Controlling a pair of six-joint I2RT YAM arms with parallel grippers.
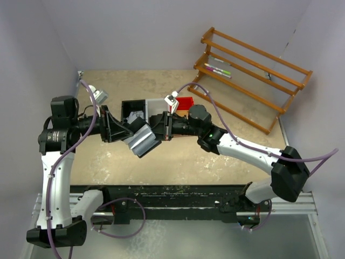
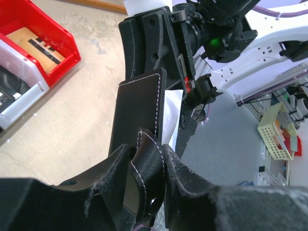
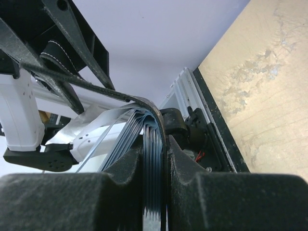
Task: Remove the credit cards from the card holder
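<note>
**Top external view.** The card holder [image 1: 152, 147] is held clear of the table [image 1: 215, 162], over its middle and just on the near side of the joined trays [image 1: 186, 102]. It is spanned between the left gripper [image 1: 128, 133] on its left and the right gripper [image 1: 161, 128] on its right. Neither arm is nearer. The grey-blue plastic sleeves [image 1: 141, 139] are seen fanned at its mouth.

**Left wrist view.** The left fingers [image 2: 108, 171] are clenched on a stitched black flap of the holder. Its long axis runs straight away from them toward the opposite gripper.

**Right wrist view.** The stack of plastic sleeves is pinched edge-on between the right fingers [image 3: 192, 168]. One black wall of the holder appears to be caught beside it, though this cannot be confirmed.

**Assessment.** The cards are judged not yet clear of the holder. Separation along the line joining the two grippers is what the next move depends on. A trapped wall would defeat it.
</note>
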